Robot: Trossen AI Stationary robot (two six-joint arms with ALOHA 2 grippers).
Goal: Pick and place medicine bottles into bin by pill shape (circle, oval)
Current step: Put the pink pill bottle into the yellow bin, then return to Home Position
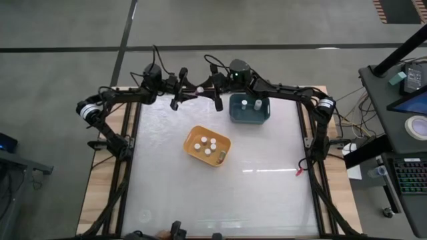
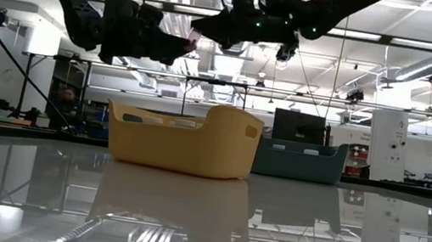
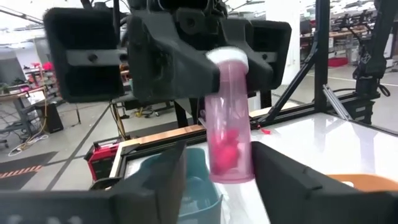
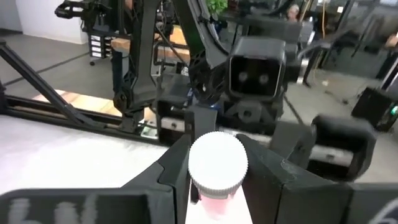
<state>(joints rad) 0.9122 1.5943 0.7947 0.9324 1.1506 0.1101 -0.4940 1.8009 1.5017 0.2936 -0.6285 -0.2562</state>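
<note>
A pink see-through medicine bottle with a white cap is held in the air over the table's far edge, between my two grippers. My right gripper is shut on it. My left gripper is open, facing the right one, with a finger on either side of the bottle's bottom end; I cannot tell whether it touches the bottle. The orange-yellow tub holds several white-capped bottles. The teal tub holds two. My right gripper pinches the bottle between its two fingers, just by the white cap at the upper end. It comes at the bottle about level, from the table's right. The bottle is lifted clear, its bottom end toward my left gripper.
The orange-yellow tub stands mid-table, in front of the teal tub in the low view. The teal tub is at the far right, right beside my right arm. The table's near half is bare white surface.
</note>
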